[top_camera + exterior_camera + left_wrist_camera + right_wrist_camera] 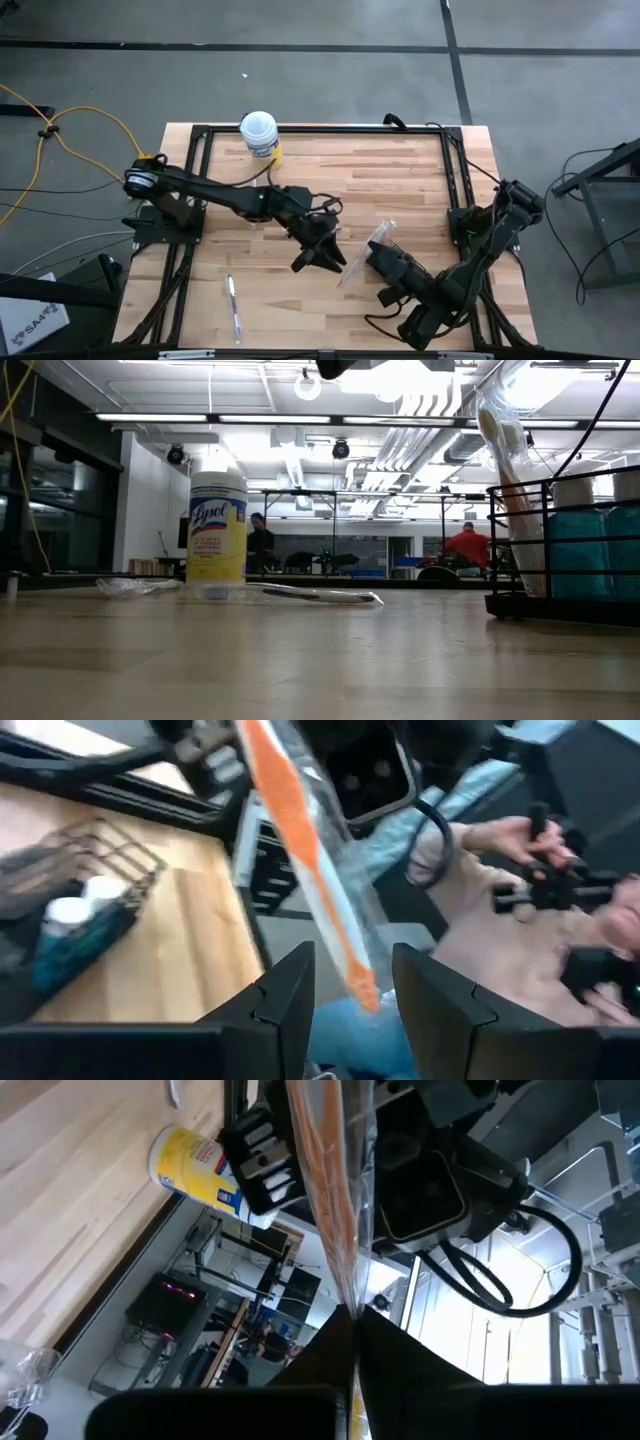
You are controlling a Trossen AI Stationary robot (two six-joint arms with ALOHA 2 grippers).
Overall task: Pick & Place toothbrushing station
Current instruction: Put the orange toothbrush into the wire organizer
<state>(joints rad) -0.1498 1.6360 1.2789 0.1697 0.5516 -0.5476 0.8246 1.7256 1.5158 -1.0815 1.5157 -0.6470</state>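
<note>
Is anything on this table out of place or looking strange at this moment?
Yes. An orange toothbrush in a clear wrapper is up in the air, pinched at one end by the right pincer, with the left pincer open near it. Another wrapped toothbrush lies alone near the table's front edge.

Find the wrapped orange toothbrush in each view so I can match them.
High: wrapped toothbrush, centre-right, at the right gripper.
Low: out of view.
Left wrist: slanting down the middle.
Right wrist: running from its pinching fingers.
Shared landmark: yellow wipes canister, absent from left wrist view.
</note>
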